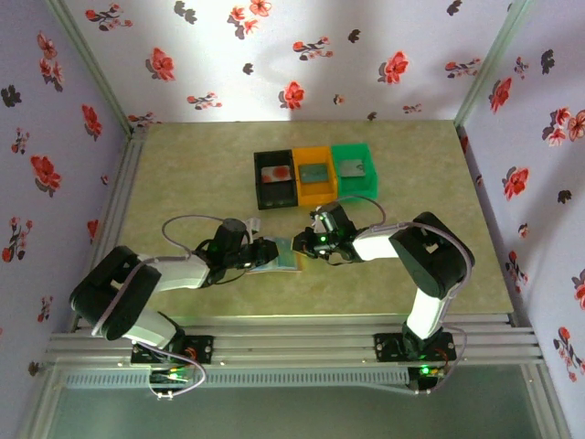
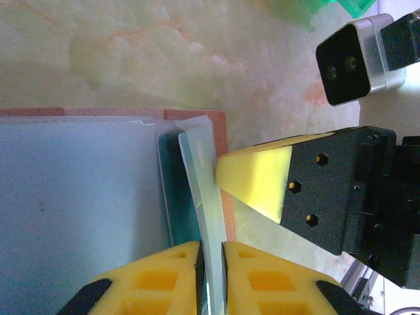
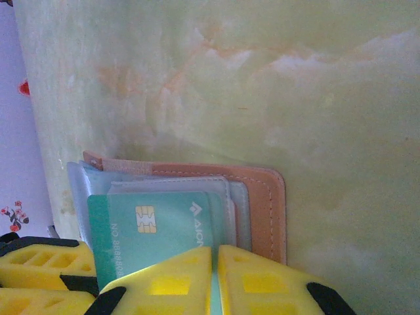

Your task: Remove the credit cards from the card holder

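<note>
Tan-edged card holder [image 1: 281, 261] lay open on the tabletop [image 1: 183, 174], near-centre, between the two arms. Both hands met over it.

Left hand [image 2: 211, 252] came in from the left. Its yellow fingers [image 2: 164, 275] were still slightly open around a thin pale flap of the holder's right-hand panel, and the flap stood up on edge between them. The blue-grey inner panel [image 2: 79, 197] lay flat to the left of that.

Right hand [image 3: 214, 252] came in from the right, at the holder's right edge. Its jaws were nearly together and looked pinched on a teal-green credit card [image 3: 164, 226] with a gold chip [image 3: 146, 220]. The card sat mostly inside its clear pocket, its lower edge hidden behind the fingers. From the left wrist, the right hand's yellow tip [image 2: 252, 180] touched the raised flap just beside the tan border.

Black bin [image 1: 274, 180], orange bin [image 1: 313, 174] and green bin [image 1: 355, 169] stood side by side on the far half of the tabletop, apart from the holder. Each held a flat card-like piece, detail too small to read.
</note>
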Controlling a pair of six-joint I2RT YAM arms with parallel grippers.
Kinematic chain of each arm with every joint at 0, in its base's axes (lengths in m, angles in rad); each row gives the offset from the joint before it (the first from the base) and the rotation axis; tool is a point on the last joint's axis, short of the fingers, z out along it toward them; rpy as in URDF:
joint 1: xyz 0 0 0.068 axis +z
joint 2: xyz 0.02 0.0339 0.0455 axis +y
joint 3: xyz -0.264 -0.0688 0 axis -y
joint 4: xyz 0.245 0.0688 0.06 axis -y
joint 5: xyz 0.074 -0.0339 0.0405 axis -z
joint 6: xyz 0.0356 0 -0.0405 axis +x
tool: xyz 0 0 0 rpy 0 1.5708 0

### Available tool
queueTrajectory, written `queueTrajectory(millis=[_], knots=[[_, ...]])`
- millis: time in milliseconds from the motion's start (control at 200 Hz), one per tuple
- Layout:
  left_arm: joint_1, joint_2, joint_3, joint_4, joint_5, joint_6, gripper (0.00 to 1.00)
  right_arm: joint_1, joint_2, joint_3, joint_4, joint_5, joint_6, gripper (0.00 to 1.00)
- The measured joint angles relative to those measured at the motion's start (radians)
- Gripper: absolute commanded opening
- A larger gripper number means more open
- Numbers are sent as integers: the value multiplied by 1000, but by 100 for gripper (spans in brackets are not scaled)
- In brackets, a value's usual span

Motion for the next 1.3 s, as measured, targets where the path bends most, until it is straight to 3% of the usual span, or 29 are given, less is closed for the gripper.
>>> queueTrajectory(millis=[485, 640, 700, 1300], knots=[[2, 30, 0, 24, 5, -5, 11, 1, 0, 0, 2, 0, 0, 12], [2, 37, 0, 40, 12, -8, 7, 1, 0, 0, 2, 2, 0, 12], [3, 40, 0, 42, 13, -10, 0, 0, 0, 0, 2, 2, 0, 12], [18, -32, -24, 13, 8, 9, 0, 5, 0, 0, 2, 5, 0, 11]])
